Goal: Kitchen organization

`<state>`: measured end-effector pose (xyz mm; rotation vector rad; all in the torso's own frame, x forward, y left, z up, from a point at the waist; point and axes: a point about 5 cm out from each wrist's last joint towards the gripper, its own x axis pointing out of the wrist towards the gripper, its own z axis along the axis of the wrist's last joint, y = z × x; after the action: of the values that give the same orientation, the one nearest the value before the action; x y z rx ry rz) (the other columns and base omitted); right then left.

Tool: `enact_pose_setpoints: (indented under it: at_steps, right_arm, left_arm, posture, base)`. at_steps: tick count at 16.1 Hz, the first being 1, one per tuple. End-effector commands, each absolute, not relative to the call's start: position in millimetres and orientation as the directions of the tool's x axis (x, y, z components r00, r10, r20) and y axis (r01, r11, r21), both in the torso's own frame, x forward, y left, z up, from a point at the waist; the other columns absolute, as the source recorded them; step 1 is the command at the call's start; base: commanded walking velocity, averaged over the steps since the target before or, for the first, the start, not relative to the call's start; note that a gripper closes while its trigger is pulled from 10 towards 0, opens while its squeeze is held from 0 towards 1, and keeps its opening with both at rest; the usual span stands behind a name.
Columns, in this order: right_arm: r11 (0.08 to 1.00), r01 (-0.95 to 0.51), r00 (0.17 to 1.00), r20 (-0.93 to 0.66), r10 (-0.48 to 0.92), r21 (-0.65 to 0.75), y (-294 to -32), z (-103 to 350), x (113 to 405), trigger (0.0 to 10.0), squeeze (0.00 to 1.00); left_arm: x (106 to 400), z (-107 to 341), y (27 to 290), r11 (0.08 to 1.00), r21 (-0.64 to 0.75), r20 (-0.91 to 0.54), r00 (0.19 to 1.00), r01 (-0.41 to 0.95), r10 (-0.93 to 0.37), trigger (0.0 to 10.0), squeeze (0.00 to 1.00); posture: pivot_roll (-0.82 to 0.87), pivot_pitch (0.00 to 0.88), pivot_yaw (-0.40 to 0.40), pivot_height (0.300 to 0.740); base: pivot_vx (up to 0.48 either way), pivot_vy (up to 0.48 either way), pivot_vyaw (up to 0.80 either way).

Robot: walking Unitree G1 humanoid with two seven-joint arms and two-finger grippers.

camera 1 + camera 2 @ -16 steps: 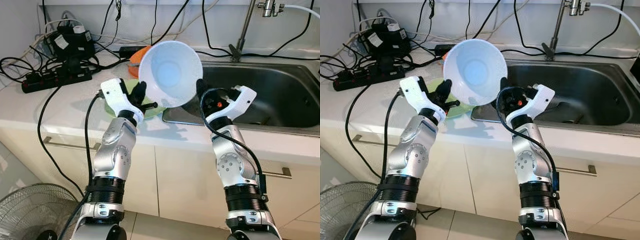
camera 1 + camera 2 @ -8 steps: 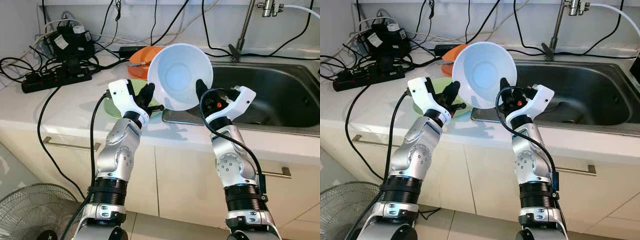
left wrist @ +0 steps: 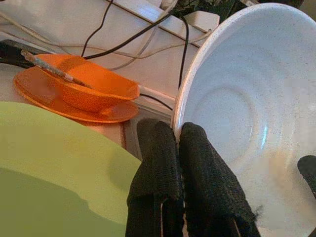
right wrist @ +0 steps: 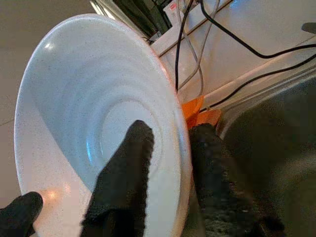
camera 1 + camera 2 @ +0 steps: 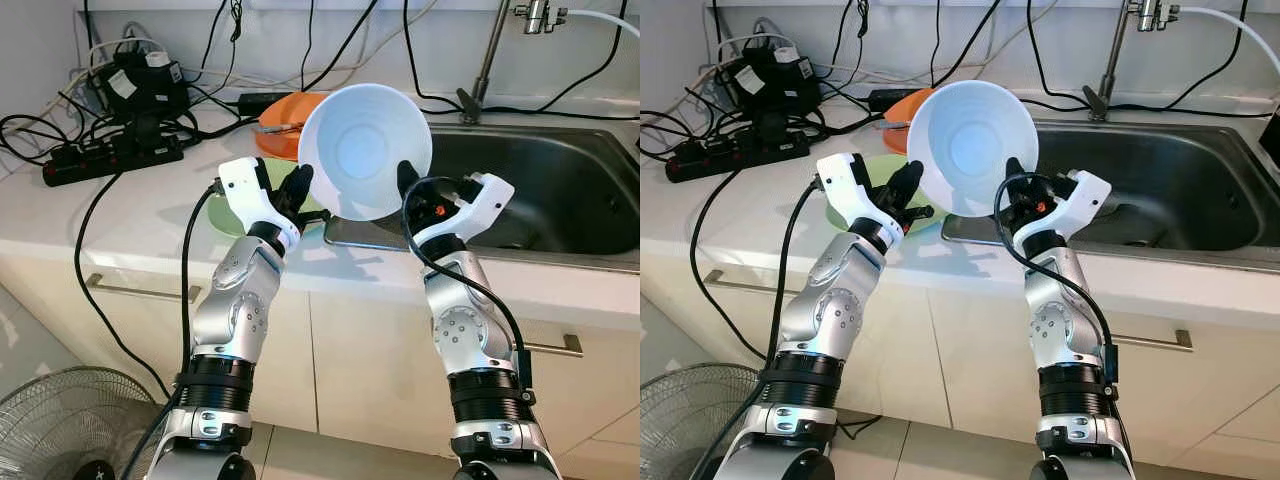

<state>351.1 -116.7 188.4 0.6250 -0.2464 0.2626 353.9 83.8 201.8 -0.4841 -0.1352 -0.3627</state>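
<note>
A white bowl (image 5: 365,150) is held up on edge over the counter, beside the sink's left rim, with its hollow facing me. My left gripper (image 5: 301,186) is shut on its lower left rim, and the two black fingers (image 3: 155,163) pinch that rim between them. My right gripper (image 5: 407,180) is open around the lower right rim, one finger (image 4: 123,173) inside the bowl (image 4: 94,108) and one behind it. A green plate (image 5: 226,213) lies on the counter under the left gripper.
An orange bowl on an orange plate (image 5: 286,112) sits behind the white bowl. The steel sink (image 5: 560,190) and its tap (image 5: 487,60) are to the right. Power strips and tangled cables (image 5: 110,150) crowd the back left counter. A floor fan (image 5: 60,420) stands at the lower left.
The white bowl has shifted to the right, and the left arm has moved right with it. The right gripper has barely moved.
</note>
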Motion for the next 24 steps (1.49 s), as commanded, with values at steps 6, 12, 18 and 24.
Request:
enact_pose_setpoints:
  at_steps: [6, 12, 18, 24]
  right_arm:
    - [0.755, -0.323, 0.938, 0.303, 0.172, 0.571, -114.0, 185.6, 350.2, 0.0, 0.00]
    - [0.745, -0.327, 0.937, 0.304, 0.175, 0.581, -114.4, 186.2, 350.7, 0.0, 0.00]
    - [0.742, -0.276, 0.948, 0.299, 0.107, 0.610, -122.6, 188.2, 353.2, 0.0, 0.00]
    - [0.747, -0.016, 0.947, 0.251, -0.202, 0.664, -165.1, 190.6, 357.9, 0.0, 0.00]
  left_arm:
    - [350.5, 208.8, 78.5, 0.819, -0.390, 0.246, 0.905, 0.420, -0.347, 10.0, 0.00]
    - [349.3, 204.2, 74.6, 0.840, -0.332, 0.231, 0.900, 0.430, -0.370, 10.0, 1.00]
    - [348.2, 198.8, 71.6, 0.849, -0.288, 0.196, 0.895, 0.444, -0.402, 10.0, 1.00]
    - [340.7, 187.3, 57.9, 0.825, -0.215, 0.127, 0.853, 0.523, -0.507, 10.0, 0.00]
  posture:
    - [0.03, 0.000, 0.086, 0.740]
    - [0.04, 0.000, 0.080, 0.740]
    - [0.04, 0.000, 0.075, 0.740]
    - [0.04, 0.000, 0.073, 0.740]
  base:
    - [0.000, 0.000, 0.00]
    - [0.000, 0.000, 0.00]
    - [0.000, 0.000, 0.00]
    - [0.000, 0.000, 0.00]
